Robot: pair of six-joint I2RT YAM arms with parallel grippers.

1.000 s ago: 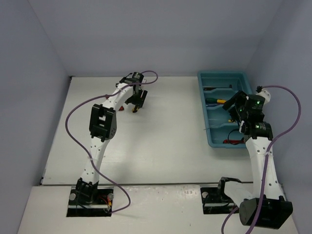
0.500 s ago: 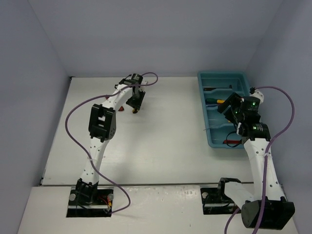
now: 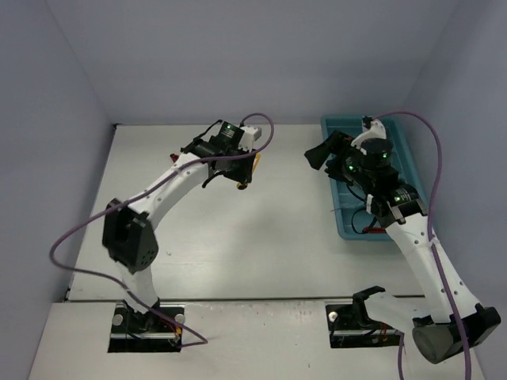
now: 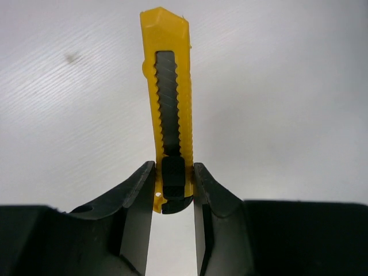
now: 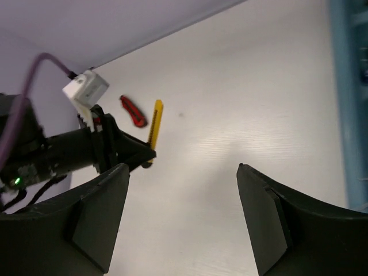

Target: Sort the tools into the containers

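A yellow utility knife (image 4: 169, 86) with a black slider is held by its tail end in my left gripper (image 4: 173, 172), whose fingers are shut on it, and it hangs above the white table. In the top view the left gripper (image 3: 239, 177) is over the table's back middle. My right gripper (image 3: 317, 156) stands open and empty just left of the teal tray (image 3: 380, 125). In the right wrist view a red utility knife (image 5: 132, 111) lies on the table behind the held yellow knife (image 5: 154, 123). The right arm hides most of the tools in the tray.
The tray's teal wall (image 5: 345, 103) runs along the right edge of the right wrist view. A red-handled tool (image 3: 371, 230) shows in the tray's nearest compartment. Purple cables arc over both arms. Grey walls close in the table at the back and sides.
My left gripper has shut on the yellow knife, lifted it and carried it right. The right arm has swung left out of the tray toward the table's middle.
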